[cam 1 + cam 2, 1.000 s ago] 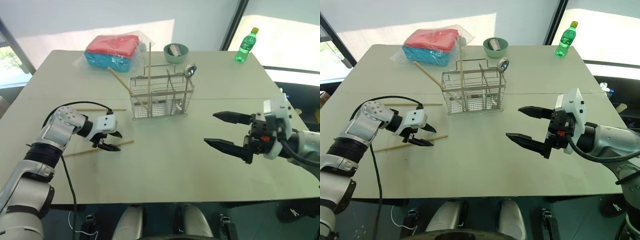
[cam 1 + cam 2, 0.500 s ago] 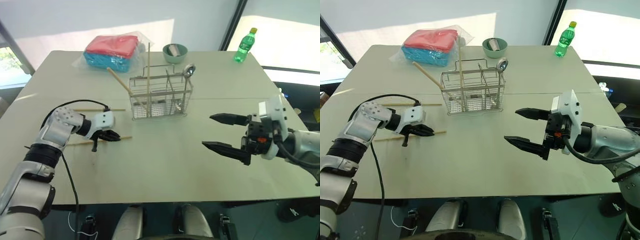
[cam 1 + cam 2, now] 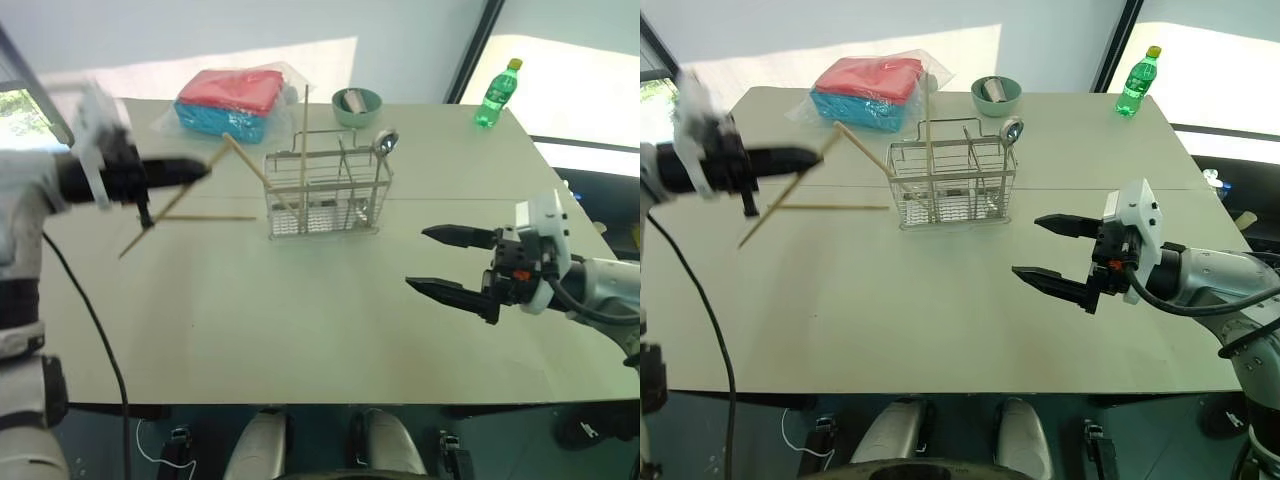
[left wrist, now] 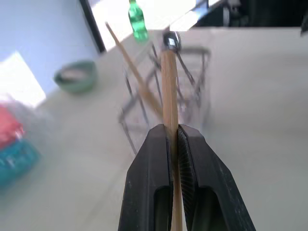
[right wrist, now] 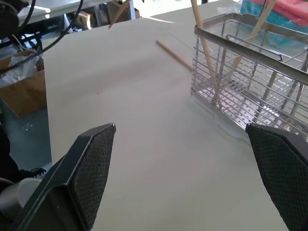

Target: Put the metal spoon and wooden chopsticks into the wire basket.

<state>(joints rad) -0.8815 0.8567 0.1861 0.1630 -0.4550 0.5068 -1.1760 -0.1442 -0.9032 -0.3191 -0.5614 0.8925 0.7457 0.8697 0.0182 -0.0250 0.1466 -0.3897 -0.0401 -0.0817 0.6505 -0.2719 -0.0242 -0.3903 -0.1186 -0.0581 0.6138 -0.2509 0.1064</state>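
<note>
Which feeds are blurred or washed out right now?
Left and right eye views: left gripper smeared by motion, right gripper crisp, glare patches behind the table. Left wrist view: chopstick sharp between shut jaws, wire basket soft behind. Right wrist view: clear.

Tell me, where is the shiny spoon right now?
The metal spoon stands upright in the wire basket, at its right end, just in front of the green bowl.

Beige table [image 3: 300, 320], sunlit white wall [image 3: 200, 30]

Silver-grey arms, a white right hand [image 3: 452, 262] housing, black tapered fingers [image 3: 443, 292], black cable.
</note>
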